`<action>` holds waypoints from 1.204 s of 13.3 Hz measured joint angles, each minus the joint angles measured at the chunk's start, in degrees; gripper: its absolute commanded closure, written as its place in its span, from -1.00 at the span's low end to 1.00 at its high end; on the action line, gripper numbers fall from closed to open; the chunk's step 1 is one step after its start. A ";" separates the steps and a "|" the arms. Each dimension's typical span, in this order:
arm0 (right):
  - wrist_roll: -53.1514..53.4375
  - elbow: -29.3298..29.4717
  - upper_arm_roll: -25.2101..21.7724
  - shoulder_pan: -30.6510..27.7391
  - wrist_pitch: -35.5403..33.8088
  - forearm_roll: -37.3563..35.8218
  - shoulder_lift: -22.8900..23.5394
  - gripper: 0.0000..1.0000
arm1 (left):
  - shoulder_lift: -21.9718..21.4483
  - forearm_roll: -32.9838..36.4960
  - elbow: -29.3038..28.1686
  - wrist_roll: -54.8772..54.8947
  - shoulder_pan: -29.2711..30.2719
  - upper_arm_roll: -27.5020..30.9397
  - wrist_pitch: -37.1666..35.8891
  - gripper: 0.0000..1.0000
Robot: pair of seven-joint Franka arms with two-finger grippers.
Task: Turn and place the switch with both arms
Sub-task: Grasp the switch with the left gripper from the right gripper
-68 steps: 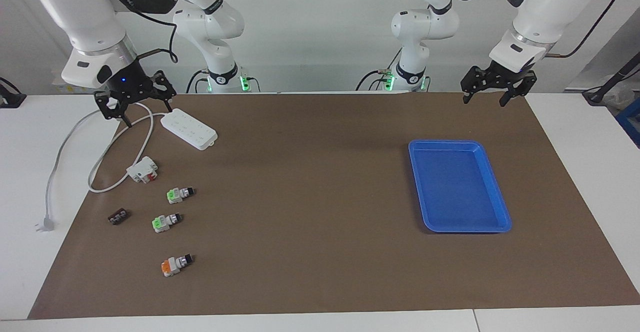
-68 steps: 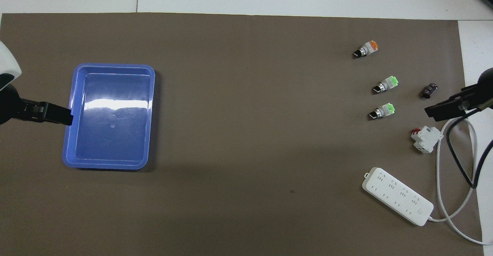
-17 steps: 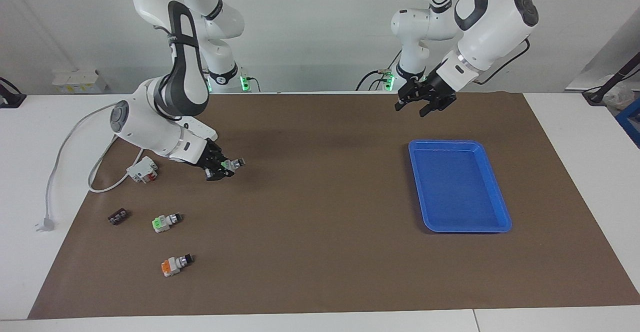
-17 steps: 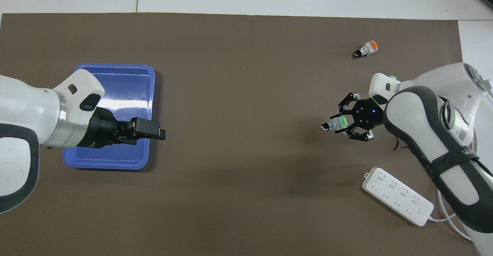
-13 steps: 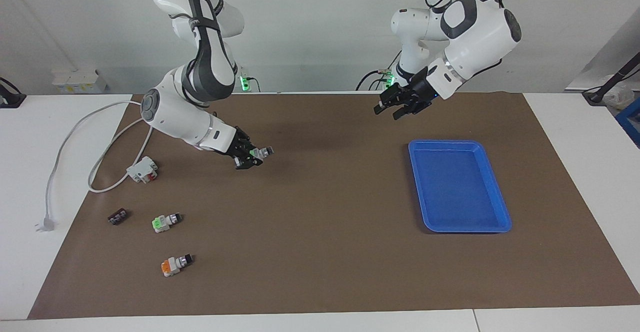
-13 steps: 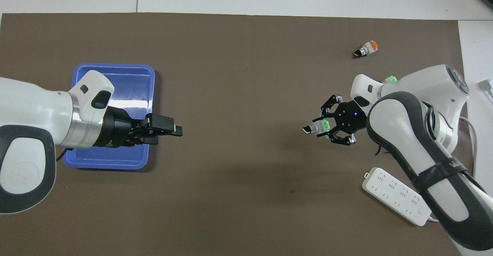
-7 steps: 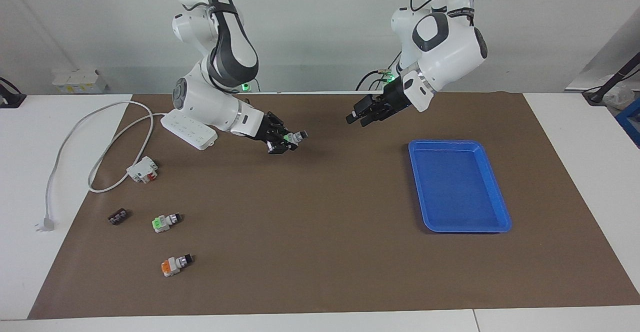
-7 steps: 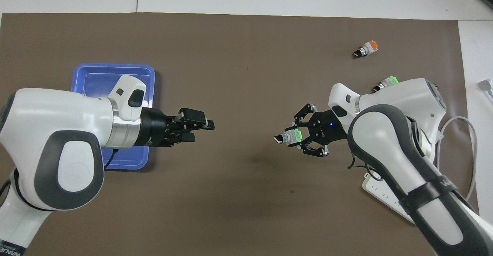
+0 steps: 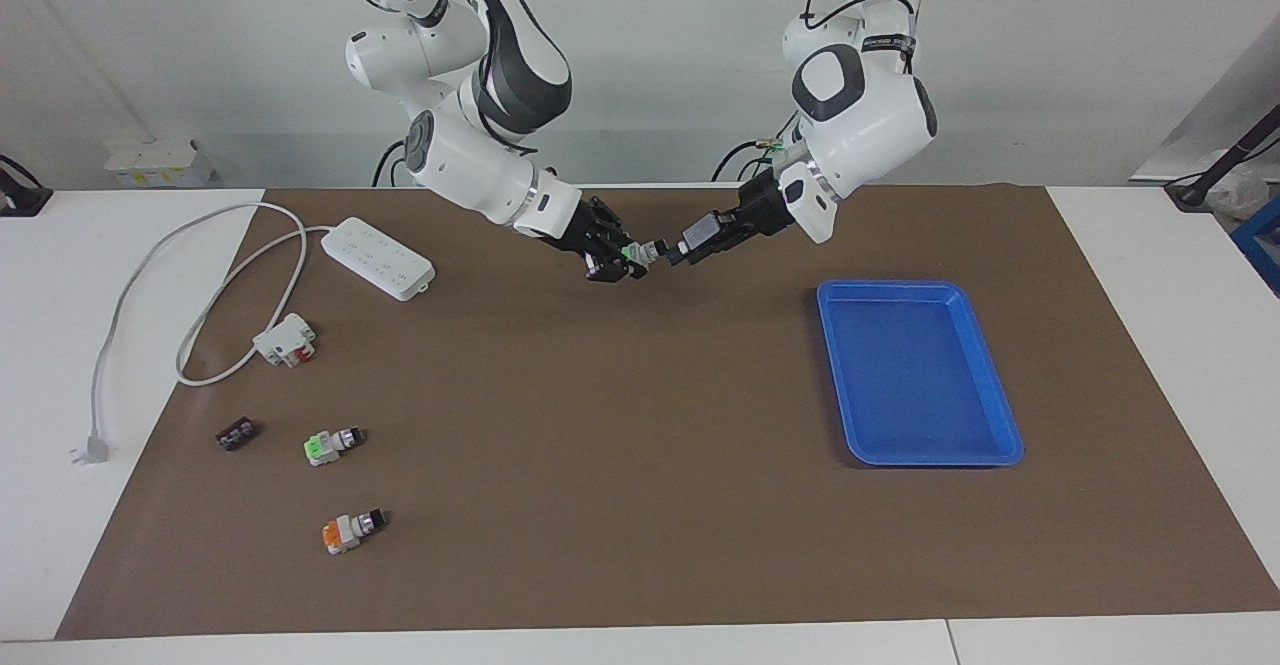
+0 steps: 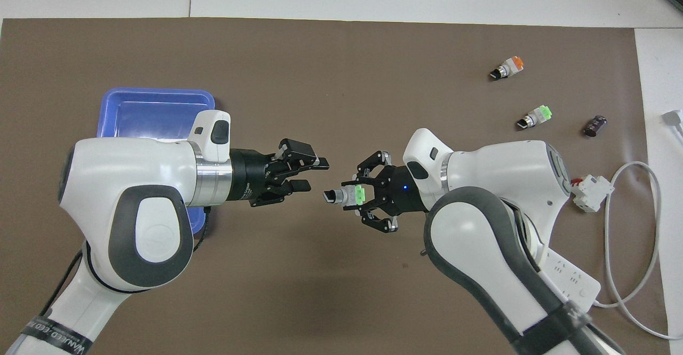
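My right gripper [image 9: 622, 257] [image 10: 365, 196] is shut on a green-ended switch [image 9: 641, 250] [image 10: 344, 195] and holds it up over the middle of the brown mat. The switch's black knob tip points at my left gripper [image 9: 690, 244] [image 10: 312, 174]. The left gripper is open and level with the switch, a short gap from the knob tip. Two more switches lie on the mat toward the right arm's end: a green one [image 9: 333, 443] [image 10: 535, 116] and, farther from the robots, an orange one [image 9: 352, 530] [image 10: 507, 68].
A blue tray [image 9: 890, 288] [image 10: 155, 92] lies toward the left arm's end. A white power strip [image 9: 378, 258] [image 10: 571, 280], a white-and-red block with a cord [image 9: 287, 338] [image 10: 589, 190] and a small dark piece [image 9: 237, 433] [image 10: 595, 125] lie toward the right arm's end.
My right gripper picked up the green switch nearest the robots and carried it to the mat's middle. My left gripper swung from the tray's end to face it.
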 measured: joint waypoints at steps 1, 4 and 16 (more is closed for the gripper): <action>0.67 0.00 0.00 0.08 0.00 0.02 -0.55 1.00 | 0.03 -0.03 -0.40 -1.16 -0.03 0.04 -0.06 -0.05; 1.89 -0.03 -0.08 0.08 0.00 0.03 -1.58 1.00 | 0.00 -0.11 -1.10 -3.71 -0.04 0.21 -1.79 0.08; 3.22 -0.05 -0.08 0.17 0.00 0.05 -2.48 1.00 | -0.83 -1.56 0.89 -4.29 0.54 1.16 -9.48 0.33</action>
